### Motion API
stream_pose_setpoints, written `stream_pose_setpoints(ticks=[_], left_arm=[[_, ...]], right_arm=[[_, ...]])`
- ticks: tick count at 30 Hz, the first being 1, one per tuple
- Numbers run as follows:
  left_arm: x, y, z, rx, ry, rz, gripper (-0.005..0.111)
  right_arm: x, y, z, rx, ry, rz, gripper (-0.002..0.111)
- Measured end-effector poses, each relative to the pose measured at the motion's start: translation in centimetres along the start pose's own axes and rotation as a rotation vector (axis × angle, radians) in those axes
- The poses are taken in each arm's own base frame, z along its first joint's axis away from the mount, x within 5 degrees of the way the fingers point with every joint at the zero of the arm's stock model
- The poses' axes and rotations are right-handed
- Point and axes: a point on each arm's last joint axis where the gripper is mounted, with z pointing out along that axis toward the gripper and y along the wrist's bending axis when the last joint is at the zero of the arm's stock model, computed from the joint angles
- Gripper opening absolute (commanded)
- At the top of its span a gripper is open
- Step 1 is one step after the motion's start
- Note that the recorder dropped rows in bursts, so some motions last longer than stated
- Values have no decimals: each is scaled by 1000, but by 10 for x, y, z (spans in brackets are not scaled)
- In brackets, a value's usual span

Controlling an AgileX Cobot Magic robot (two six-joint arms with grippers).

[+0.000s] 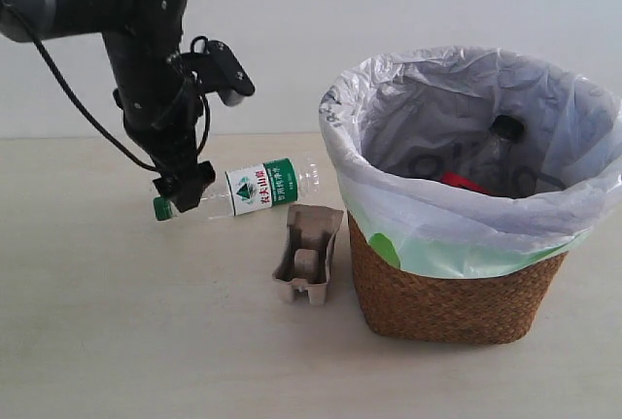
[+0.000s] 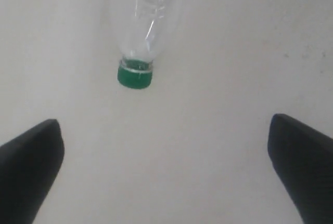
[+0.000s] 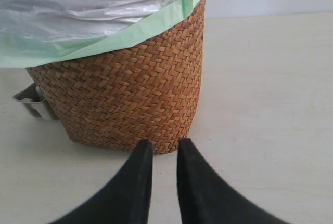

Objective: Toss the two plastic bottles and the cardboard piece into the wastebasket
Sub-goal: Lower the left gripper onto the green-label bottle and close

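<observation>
The slim bottle [image 1: 255,189] lies loose before my spread left gripper [image 2: 164,128] and I fear it may roll away when I pinch; right gripper [image 3: 164,143] is slightly open, empty

The slim bottle [image 1: 292,180] bears a label [image 1: 262,187] reading 农夫山泉; lettering on the bag [image 1: 408,108] is illegible.

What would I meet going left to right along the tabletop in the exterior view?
First the green-capped bottle → cardboard piece → wastebasket. The left gripper overlaps the bottle's cap end, and the black-capped bottle sits inside the wastebasket, so both are left out.
</observation>
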Motion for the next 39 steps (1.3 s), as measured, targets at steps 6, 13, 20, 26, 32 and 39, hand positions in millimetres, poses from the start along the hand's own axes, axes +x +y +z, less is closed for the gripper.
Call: stream_pose_setpoints(ticks=[6, 13, 20, 26, 32, 39], left_arm=[[-11, -4, 40, -9, 5, 140, 108], [-16, -10, 69, -4, 10, 183, 108], [-19, -11, 75, -4, -6, 183, 107], [-24, -8, 74, -44, -64, 187, 78], [-30, -5, 74, -82, -125, 190, 73], [-35, -3, 73, -112, -178, 190, 79]], right_arm=[[0, 0, 0, 0, 0, 0, 13], [0, 0, 0, 0, 0, 0, 13], [0, 0, 0, 0, 0, 0, 13], [0, 0, 0, 0, 0, 0, 13], [0, 0, 0, 0, 0, 0, 13], [0, 0, 0, 0, 0, 0, 13]])
